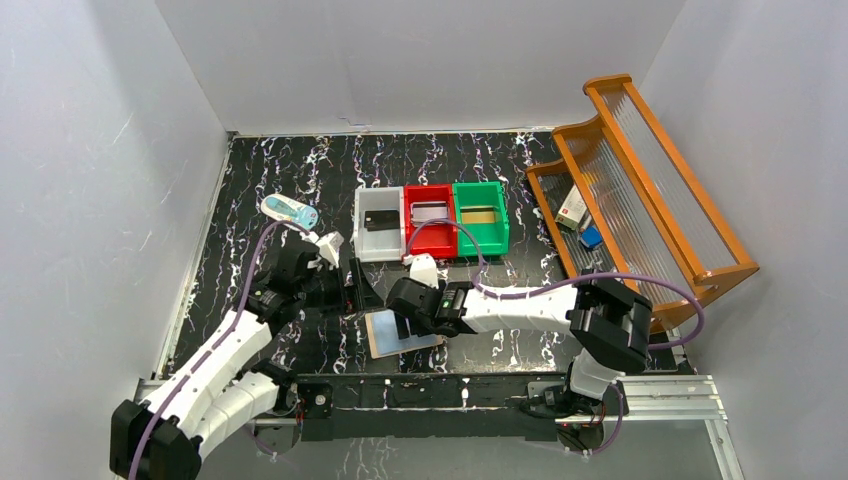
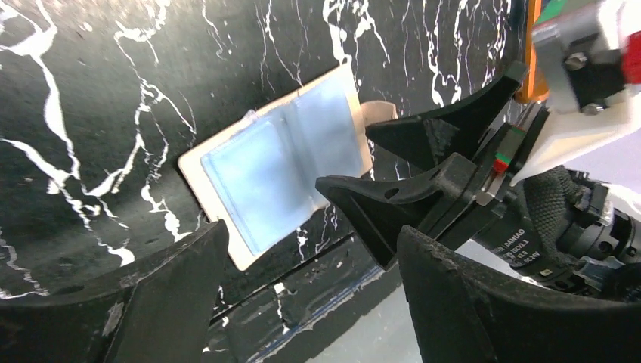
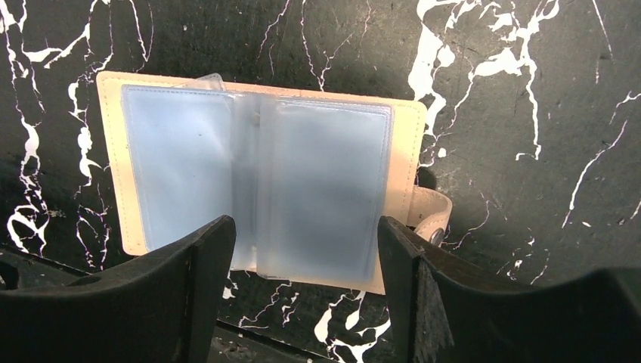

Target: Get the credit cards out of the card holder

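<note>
On black white-veined tabletop (image 1: 250,180), pale walls (image 1: 100,150) around, card holder (image 3: 189,166) open, left tool (image 2: 310,242), right tool (image 3: 306,227) both wide.

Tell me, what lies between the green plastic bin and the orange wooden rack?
Nothing; just bare black white-veined tabletop, shown in the top view.

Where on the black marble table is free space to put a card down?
Free: the marble strip between the white, red and green plastic bins and the back wall; the left side, between the small blue-white object and the left wall. Crowded: the near middle, where the left gripper and right gripper crowd the open beige card holder.
</note>
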Available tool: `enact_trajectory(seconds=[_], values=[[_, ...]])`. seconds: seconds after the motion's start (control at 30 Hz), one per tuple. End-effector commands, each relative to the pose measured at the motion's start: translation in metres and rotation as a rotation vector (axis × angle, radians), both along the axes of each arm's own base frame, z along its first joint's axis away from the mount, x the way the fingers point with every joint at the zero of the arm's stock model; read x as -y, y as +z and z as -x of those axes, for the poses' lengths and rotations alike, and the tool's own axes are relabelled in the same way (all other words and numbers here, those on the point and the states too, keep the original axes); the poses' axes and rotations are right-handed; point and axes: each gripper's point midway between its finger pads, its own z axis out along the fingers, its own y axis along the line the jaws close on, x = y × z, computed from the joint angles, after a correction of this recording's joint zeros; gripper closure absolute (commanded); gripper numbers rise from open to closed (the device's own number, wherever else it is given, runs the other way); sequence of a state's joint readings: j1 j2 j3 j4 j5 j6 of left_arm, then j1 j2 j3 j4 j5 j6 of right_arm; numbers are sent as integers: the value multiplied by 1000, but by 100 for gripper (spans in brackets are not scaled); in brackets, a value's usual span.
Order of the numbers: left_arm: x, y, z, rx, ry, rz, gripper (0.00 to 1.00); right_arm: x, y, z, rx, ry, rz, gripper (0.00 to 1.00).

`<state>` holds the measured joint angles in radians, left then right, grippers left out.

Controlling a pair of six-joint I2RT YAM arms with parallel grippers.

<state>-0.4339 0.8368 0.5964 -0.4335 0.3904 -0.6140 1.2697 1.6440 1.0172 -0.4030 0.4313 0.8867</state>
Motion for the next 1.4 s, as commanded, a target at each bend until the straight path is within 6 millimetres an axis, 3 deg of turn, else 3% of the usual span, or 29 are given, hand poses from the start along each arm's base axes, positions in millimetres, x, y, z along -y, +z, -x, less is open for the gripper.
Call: enact_trajectory(seconds=[0.0,0.13,0.37,0.5,0.63,0.8,0.97,1.37], values=[[16,-4,17,-89,-66,100,20,-3,-5,-2,-3,-11,-6,22],[11,-19,17,-114,-18,75,21,-9,-13,-1,-23,-4,-3,22],[14,-45,17,-189,38,99,29,2,-29,4,-67,-49,49,19],[13,-57,22,-211,42,78,32,-6,-35,13,-109,-31,-4,19],[15,-72,30,-245,35,68,36,-19,-36,20,-144,-16,-90,29],[25,-85,42,-267,-1,62,47,-40,-23,20,-150,5,-197,36],[25,-90,44,-256,7,44,49,-56,-1,20,-143,20,-323,42],[25,-87,41,-230,4,46,50,-61,35,20,-158,21,-568,42]])
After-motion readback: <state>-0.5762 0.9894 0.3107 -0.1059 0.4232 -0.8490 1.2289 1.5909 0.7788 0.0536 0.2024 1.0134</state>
